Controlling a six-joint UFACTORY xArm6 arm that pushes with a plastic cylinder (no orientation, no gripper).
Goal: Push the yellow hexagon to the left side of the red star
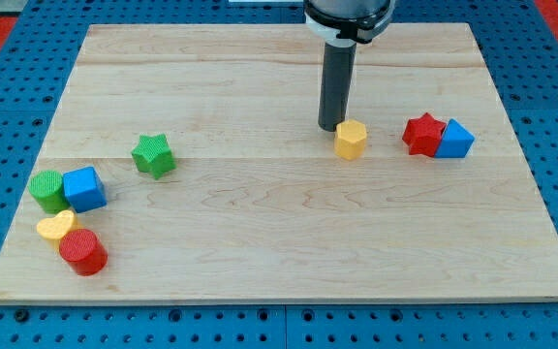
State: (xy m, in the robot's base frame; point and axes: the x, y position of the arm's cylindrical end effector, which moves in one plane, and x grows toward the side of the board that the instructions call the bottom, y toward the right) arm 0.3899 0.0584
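The yellow hexagon (pixel 351 140) lies right of the board's middle. The red star (pixel 422 134) lies to its right, a gap of about one block's width between them. A blue block (pixel 454 140) touches the red star's right side. My tip (pixel 332 127) is at the lower end of the dark rod, just at the hexagon's upper left edge, touching or nearly touching it.
A green star (pixel 152 155) lies left of centre. At the view's lower left cluster a green cylinder (pixel 46 190), a blue cube (pixel 84 189), a yellow heart (pixel 55 227) and a red cylinder (pixel 83 253). The wooden board (pixel 279 252) lies on a blue pegboard.
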